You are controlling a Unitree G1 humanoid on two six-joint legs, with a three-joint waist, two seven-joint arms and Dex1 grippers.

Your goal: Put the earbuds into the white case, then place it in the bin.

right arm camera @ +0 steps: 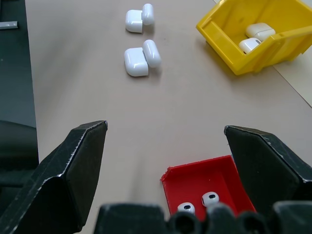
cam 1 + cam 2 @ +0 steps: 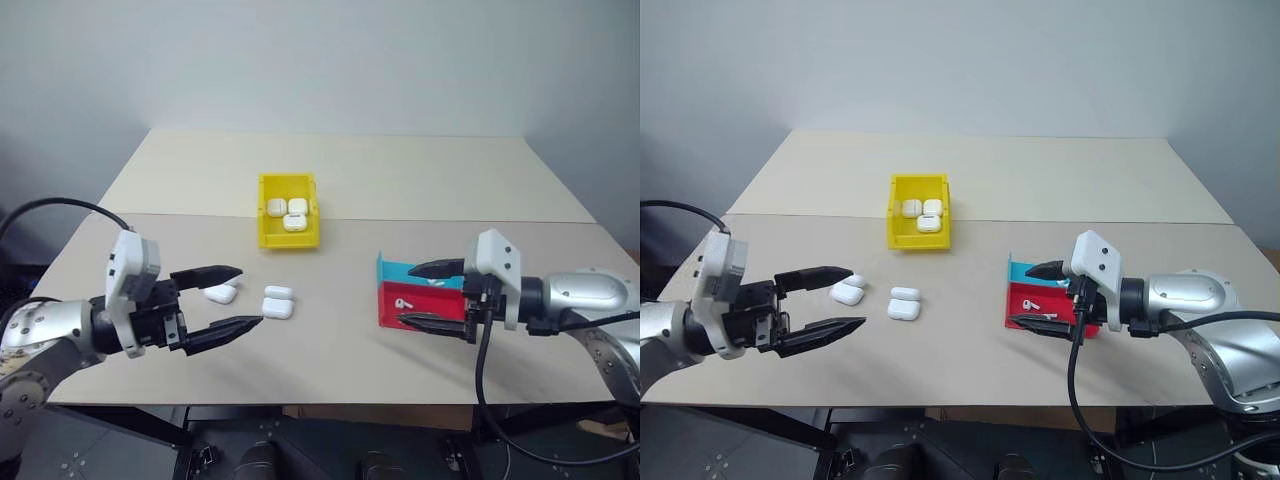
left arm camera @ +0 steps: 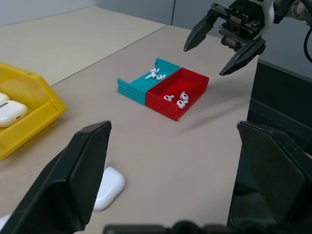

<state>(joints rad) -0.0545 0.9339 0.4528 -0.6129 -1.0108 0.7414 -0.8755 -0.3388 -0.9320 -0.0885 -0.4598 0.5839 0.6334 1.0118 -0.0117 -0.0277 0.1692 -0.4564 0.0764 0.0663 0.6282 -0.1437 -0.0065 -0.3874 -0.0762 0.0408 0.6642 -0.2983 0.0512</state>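
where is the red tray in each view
Left eye view: red tray at right, between the right gripper's fingers.
Right eye view: right of centre.
Left wrist view: centre, upper half.
Right wrist view: bottom edge.
Shared landmark: yellow bin.

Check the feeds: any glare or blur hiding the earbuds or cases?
Left wrist view: small white earbuds in the red tray are clear; its own black fingers loom soft. Right wrist view: glossy white open cases are crisp, casting mild shadows.
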